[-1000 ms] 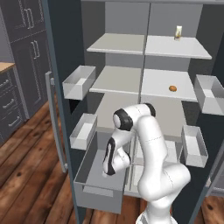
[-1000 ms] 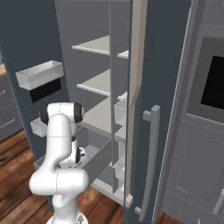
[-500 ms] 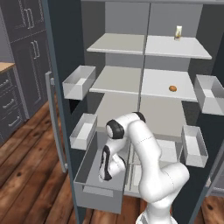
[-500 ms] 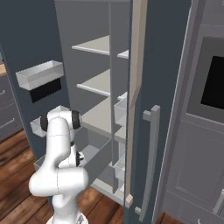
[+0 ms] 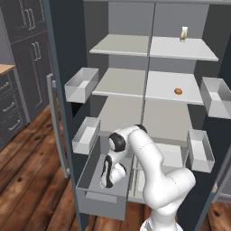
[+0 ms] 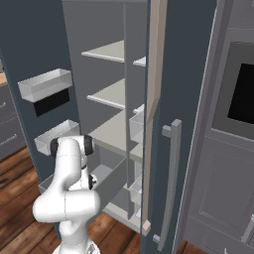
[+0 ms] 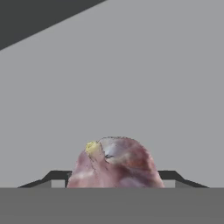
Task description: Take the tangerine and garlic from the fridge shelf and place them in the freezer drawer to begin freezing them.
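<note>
While the gripper (image 7: 114, 186) hangs low inside the freezer drawer (image 5: 90, 178), the garlic (image 7: 114, 162) sits between its two dark tips at 6 o'clock of the hand view, with plain grey drawer floor behind it. The tips flank the bulb closely on either side, so I judge the gripper clamped on the garlic; whether the bulb already rests on the drawer floor I cannot tell.

From the left base view the hand (image 5: 109, 173) points down into the open drawer at about 7 o'clock of the picture, just behind the flat front panel. In the right base view the drawer (image 6: 106, 178) juts out beside the white arm at roughly 8 o'clock.

Farther back and higher, the tangerine (image 5: 178, 91) lies on the fridge shelf (image 5: 169, 88) at about 2 o'clock in the left base view, well apart from the drawer. Beyond it, on the top shelf, a pale carton (image 5: 183, 33) stands upright near 1 o'clock.

As a judgement, the step in hand is setting the garlic down in the drawer, the first half of the task. The next move calls for spreading the tips to free the bulb, lifting the hand straight out past the drawer walls, then swinging up and right toward the tangerine, which is not yet fetched.
</note>
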